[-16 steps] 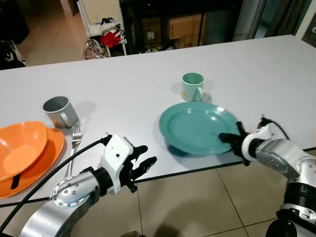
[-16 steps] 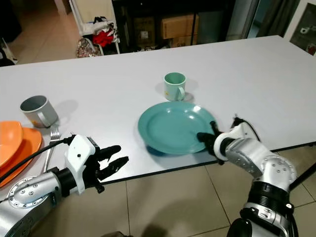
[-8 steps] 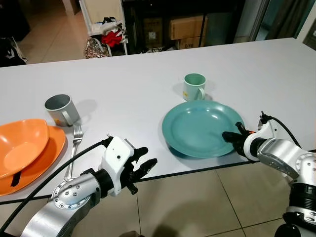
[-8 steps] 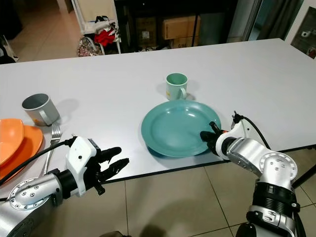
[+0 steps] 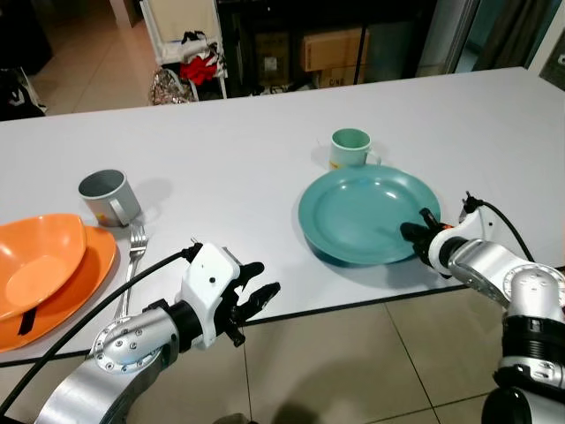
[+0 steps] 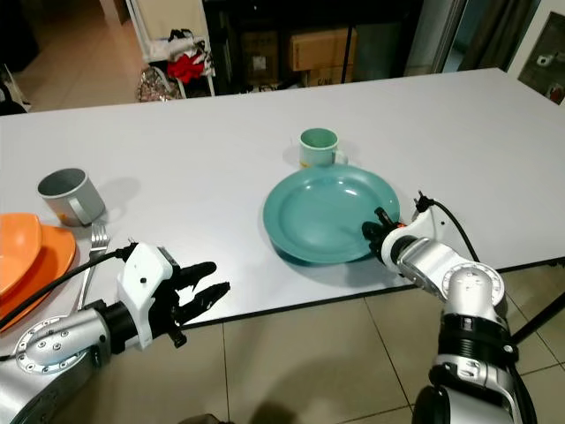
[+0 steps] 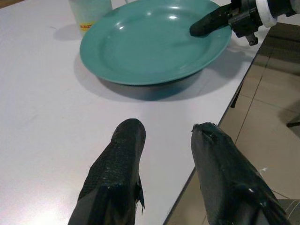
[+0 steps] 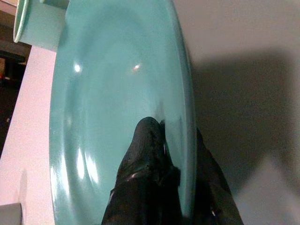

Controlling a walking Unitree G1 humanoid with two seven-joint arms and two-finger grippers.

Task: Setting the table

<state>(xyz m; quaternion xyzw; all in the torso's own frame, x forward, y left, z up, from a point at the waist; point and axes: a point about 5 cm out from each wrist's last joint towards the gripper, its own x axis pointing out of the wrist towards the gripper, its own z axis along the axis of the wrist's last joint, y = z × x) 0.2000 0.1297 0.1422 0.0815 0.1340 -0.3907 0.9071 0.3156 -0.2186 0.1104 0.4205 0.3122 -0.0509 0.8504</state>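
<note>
Table point(image 5: 229, 159), white, bearing a teal plate point(image 5: 362, 212) near its front edge, just before a green mug point(image 5: 350, 147). The right gripper point(image 5: 417, 237) pinches the plate's rim. The left gripper point(image 5: 252, 296) hovers at the table edge, fingers point(image 7: 117, 154) apart.

White desk point(image 5: 221, 150) spans frame. Beige tiled floor point(image 5: 353, 371) along bottom. Dark shelf with cardboard boxes point(image 5: 331, 46) at top centre. White rack holding red cloth point(image 5: 196, 66) upper left. Light tiled floor point(image 5: 88, 62) top left.
</note>
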